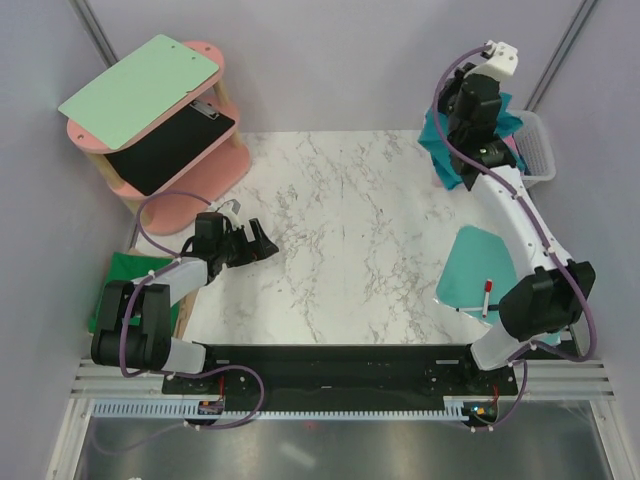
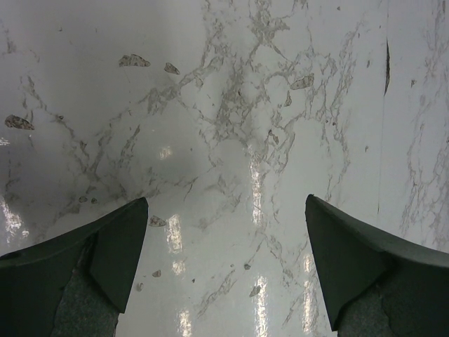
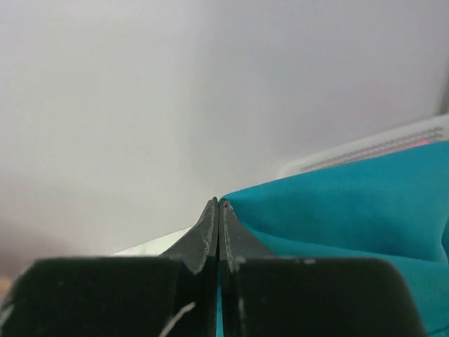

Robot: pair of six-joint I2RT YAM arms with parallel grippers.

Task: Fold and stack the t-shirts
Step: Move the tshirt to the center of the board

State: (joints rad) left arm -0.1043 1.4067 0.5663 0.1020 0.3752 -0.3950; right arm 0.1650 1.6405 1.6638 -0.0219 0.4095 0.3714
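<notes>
My right gripper is raised at the table's far right corner, shut on a fold of the teal-blue t-shirt. The cloth hangs bunched below and around the wrist. A sliver of teal shows between the closed fingers in the right wrist view. A flat green board with a wooden frame lies at the table's left edge, partly under the left arm. My left gripper hovers low over the bare marble table, wide open with nothing between its fingers.
A white basket stands at the far right behind the teal shirt. A rigid teal board with a red marker lies near right. A pink shelf at far left carries a mint-green clipboard and a black one.
</notes>
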